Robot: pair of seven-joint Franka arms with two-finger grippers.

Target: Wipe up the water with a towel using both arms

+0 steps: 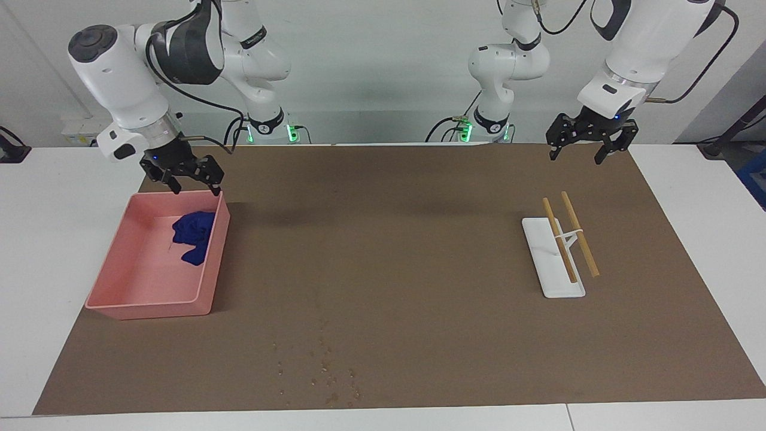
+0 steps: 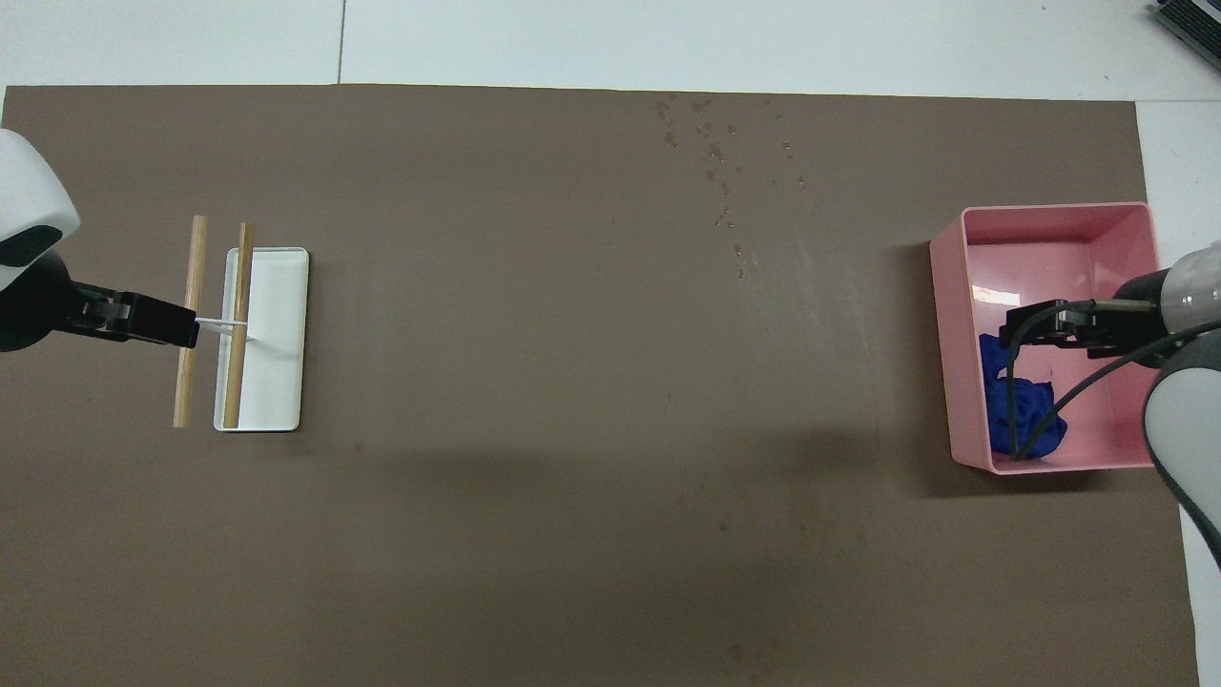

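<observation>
Both pairs of jaws stand spread with nothing between them: our right gripper hangs over the middle of the pink bin's length, and our left gripper waits in the air over the mat's edge at the left arm's end of the table; neither touches anything. Just below our right gripper the blue towel lies crumpled inside the bin, against the wall that faces the middle of the table, free of any grip; the water sits as a scatter of small droplets on the brown mat, farther from the robots than the bin and close to the mat's outer edge; so we judge the wiping not done, or at best unfinished, since the drops lie there and the towel is in the bin. As for room, the wide middle of the mat between bin and droplets is bare, so a sweep has space; the droplets lie near the mat's edge, so we would watch not to push the water off onto the white table; the white rack with its two wooden rods stands well apart, toward the left arm's end.
</observation>
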